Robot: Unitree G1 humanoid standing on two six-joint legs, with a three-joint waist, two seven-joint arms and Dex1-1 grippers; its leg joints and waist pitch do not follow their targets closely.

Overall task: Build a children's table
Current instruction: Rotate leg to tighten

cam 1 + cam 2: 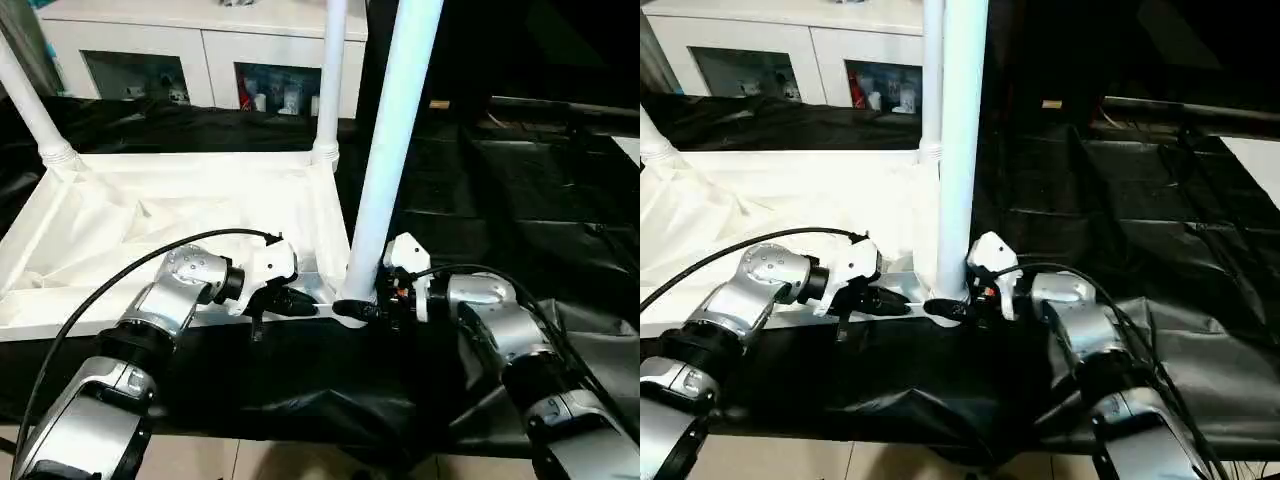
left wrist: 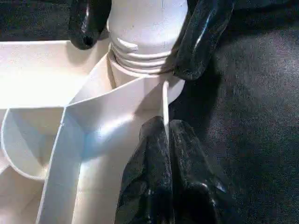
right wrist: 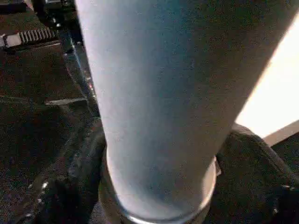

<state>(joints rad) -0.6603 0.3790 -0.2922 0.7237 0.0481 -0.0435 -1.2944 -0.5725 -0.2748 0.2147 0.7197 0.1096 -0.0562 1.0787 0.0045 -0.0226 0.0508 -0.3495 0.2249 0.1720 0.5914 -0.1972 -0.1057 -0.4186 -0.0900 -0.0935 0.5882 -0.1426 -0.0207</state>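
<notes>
Down low at the near right corner of the upturned top: right gripper [image 1: 362, 311], two black fingers spread around the base of a long white tapered plastic tube leg [image 1: 393, 140], one finger [image 2: 202, 37] on each side just above the threaded collar, pressed against the tube as far as can be judged. Just left of it, left gripper [image 1: 300, 303], fingers [image 2: 159, 182] closed on the thin white rib wall of the near edge, just beside that same corner socket. Leg standing nearly upright in the socket, leaning slightly right toward its upper end. Beneath both grippers, white rectangular plastic tabletop [image 1: 160, 215] lying ribbed side up on the black-draped table [image 1: 520, 200], left of centre. Two more white legs rising from the far corners: one at the far right corner [image 1: 331, 70], one at the far left [image 1: 30, 100], tilted leftward. Farther back, white cabinet with glass doors [image 1: 200, 55].
</notes>
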